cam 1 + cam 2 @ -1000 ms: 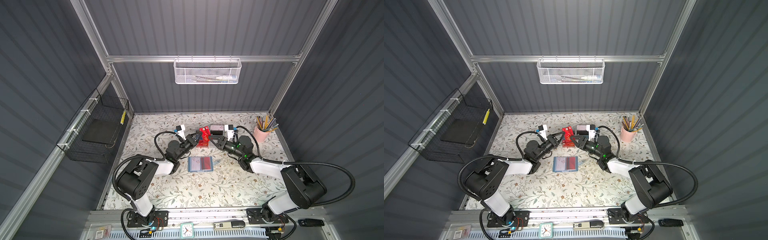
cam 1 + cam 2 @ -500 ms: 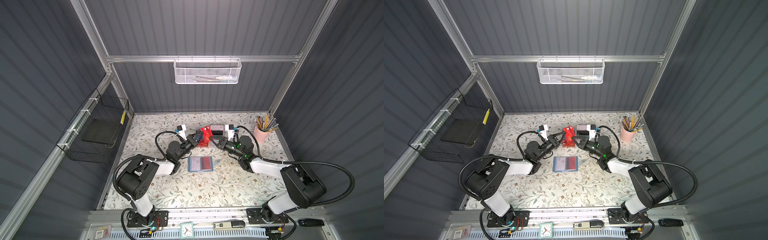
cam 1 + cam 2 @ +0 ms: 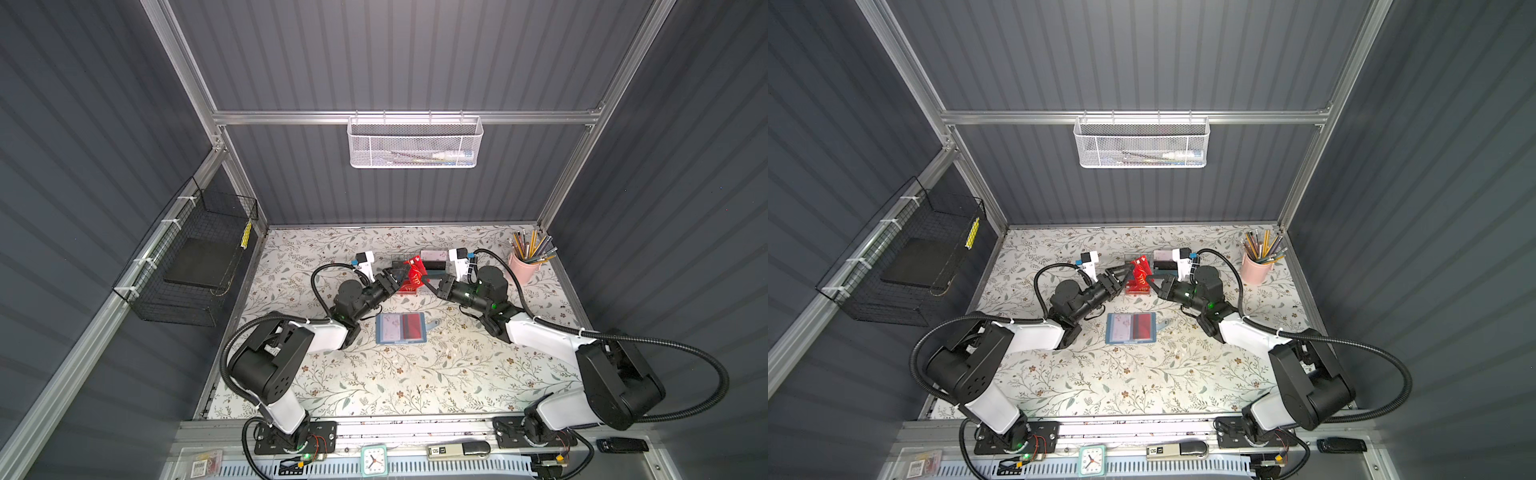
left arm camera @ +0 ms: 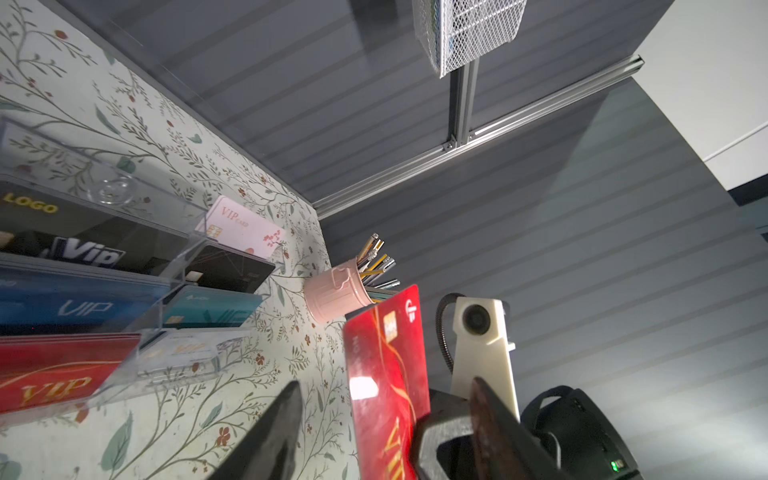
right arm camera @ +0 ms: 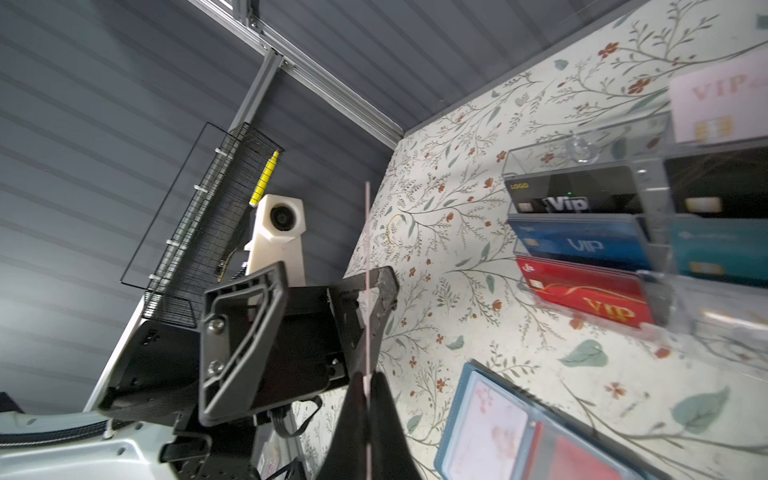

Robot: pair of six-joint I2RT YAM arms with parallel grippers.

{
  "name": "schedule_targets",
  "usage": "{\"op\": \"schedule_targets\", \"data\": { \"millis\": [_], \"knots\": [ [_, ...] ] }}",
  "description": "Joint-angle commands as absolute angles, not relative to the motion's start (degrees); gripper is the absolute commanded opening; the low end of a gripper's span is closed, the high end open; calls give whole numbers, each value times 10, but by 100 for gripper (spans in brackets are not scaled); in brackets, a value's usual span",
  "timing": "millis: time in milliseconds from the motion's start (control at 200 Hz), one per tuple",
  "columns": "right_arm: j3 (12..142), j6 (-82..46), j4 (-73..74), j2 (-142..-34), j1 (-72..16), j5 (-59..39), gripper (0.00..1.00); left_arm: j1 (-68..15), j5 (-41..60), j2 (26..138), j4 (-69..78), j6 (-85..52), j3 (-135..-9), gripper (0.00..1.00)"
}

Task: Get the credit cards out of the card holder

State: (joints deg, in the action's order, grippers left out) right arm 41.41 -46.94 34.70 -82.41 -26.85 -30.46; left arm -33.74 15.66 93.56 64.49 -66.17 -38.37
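Your right hand (image 5: 368,380) is clamped on the red card (image 4: 386,365). Your left hand (image 3: 397,275) has its jaws apart, one on either side of it.

In both top views the counter (image 3: 415,374) is bright and sharp, dim walls (image 3: 83,124) bowing at the edges; wrist views blur close up.

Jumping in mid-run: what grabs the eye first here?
A red VIP card hangs off the table at back centre, pinched in the right end effector, the left end effector open either side of it. In front, the blue card holder lies open flat with a pale card and a red card in its sleeves.
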Motion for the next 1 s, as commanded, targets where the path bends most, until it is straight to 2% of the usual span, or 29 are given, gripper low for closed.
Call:
{"op": "schedule_targets", "data": {
  "millis": [0, 180, 340, 440, 640, 996],
  "knots": [
    [486, -347, 151, -795, -258, -304, 0, -338, 147, 863, 520, -583, -409, 100],
    [582, -182, -58, -782, -252, -231, 0, -332, 132, 787, 349, -496, -426, 100],
    [655, -42, -160, -806, -250, -260, 0, -335, 85, 738, 204, -415, -430, 100],
    [672, 8, -167, -826, -248, -251, 0, -339, 47, 716, 171, -391, -408, 100],
    [682, 165, -151, -898, -248, -297, 0, -357, -13, 704, 105, -372, -393, 100],
    [780, 330, -191, -1028, -249, -275, 0, -388, -60, 727, 123, -332, -351, 100]
  ]
}}
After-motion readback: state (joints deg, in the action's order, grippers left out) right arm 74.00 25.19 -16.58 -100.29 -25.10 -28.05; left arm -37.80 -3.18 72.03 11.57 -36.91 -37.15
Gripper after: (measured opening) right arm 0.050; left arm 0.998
